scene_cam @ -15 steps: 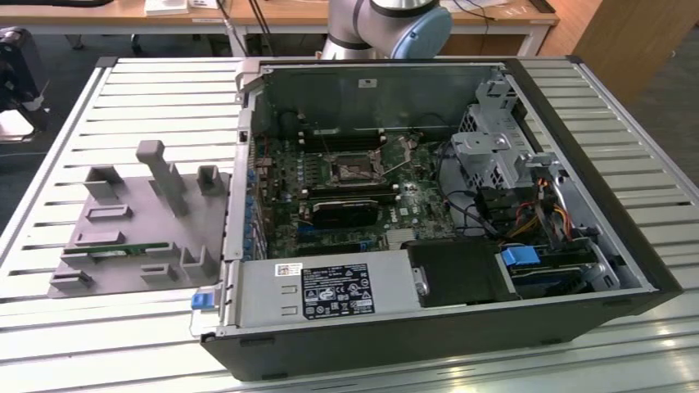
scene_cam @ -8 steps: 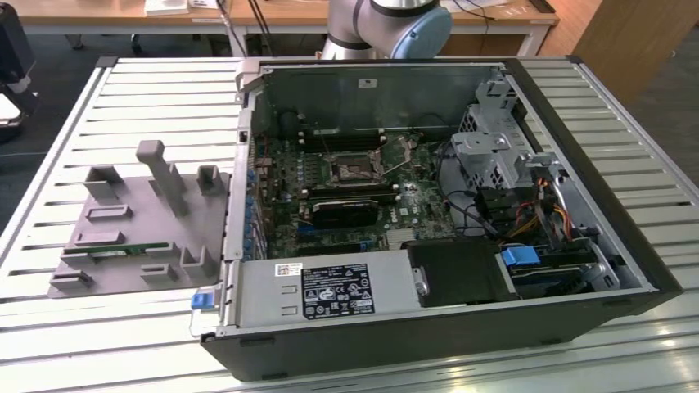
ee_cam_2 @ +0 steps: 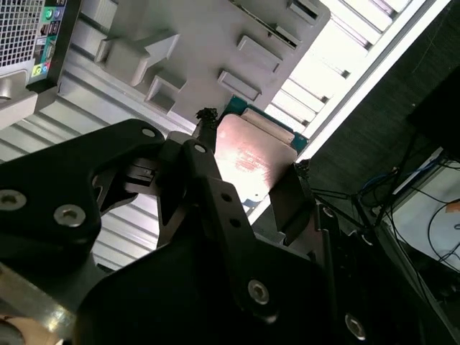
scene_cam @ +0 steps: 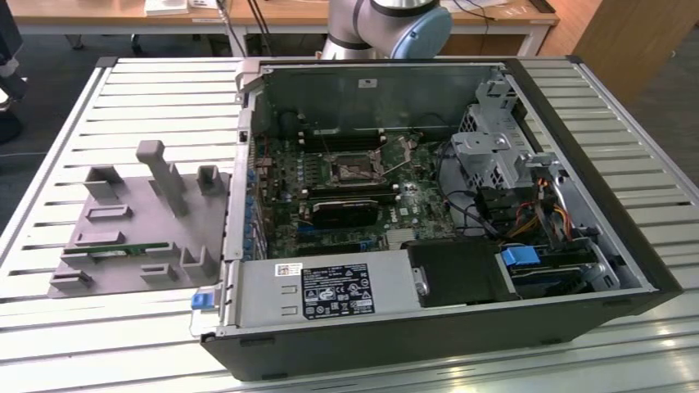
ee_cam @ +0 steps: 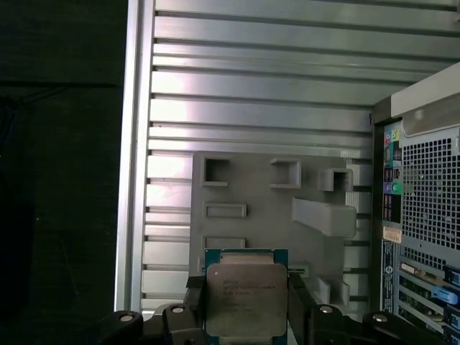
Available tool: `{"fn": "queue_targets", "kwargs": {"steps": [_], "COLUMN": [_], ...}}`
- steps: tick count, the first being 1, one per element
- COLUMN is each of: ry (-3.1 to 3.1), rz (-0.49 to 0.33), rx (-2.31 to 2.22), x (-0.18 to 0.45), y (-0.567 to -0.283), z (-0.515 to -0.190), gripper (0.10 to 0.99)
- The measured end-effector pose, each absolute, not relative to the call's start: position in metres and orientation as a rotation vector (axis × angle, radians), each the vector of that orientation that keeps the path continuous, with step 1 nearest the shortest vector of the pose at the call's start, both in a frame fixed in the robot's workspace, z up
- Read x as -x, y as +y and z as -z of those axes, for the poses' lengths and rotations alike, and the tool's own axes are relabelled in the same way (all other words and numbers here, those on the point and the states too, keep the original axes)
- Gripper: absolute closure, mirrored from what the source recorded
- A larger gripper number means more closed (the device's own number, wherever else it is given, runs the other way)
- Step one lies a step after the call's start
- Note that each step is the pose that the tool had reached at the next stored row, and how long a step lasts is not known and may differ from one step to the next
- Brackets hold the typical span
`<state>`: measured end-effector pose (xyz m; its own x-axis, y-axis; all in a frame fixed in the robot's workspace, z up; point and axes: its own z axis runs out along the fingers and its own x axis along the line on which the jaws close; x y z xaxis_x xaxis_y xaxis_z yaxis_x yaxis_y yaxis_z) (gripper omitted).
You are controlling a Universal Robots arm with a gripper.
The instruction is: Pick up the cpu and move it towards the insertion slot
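The slatted tabletop (scene_cam: 65, 344) is carrying an open computer case (scene_cam: 437, 336), which is taking up its middle and the side toward the exterior view's right. The arm (scene_cam: 388, 24) is standing at the tabletop's edge behind the case. A grey tray (scene_cam: 120, 205) is lying beside the case, toward the tabletop's edge on the exterior view's left.

In both wrist views the tool (ee_cam_2: 251, 144) is hanging above that tray. Its two fingers are pressing in on opposite edges of the cpu (ee_cam: 244, 300) and gripping it, with the metal top facing the first wrist camera. The cpu is looking lifted clear of the tray and is sitting square between the fingers. The insertion slot (scene_cam: 355, 169) is lying inside the case on the board, well apart from the tray and beyond the case wall.

To my eye, carrying is the step in hand. Doing it well is going to depend on holding the cpu flat, squeezing no harder than needed, crossing the case wall with room to spare, and coming in squared to the slot's shiny frame.
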<state>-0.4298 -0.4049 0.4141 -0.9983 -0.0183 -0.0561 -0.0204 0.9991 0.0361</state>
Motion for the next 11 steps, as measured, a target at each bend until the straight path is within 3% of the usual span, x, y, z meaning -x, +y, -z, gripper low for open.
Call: {"fn": "queue_targets", "kwargs": {"steps": [11], "ry": [3.085], "rz": [-0.057], "rx": [0.030], "x": [0.420], "y": [-0.405], "z": [-0.414], "gripper": [0.545]}}
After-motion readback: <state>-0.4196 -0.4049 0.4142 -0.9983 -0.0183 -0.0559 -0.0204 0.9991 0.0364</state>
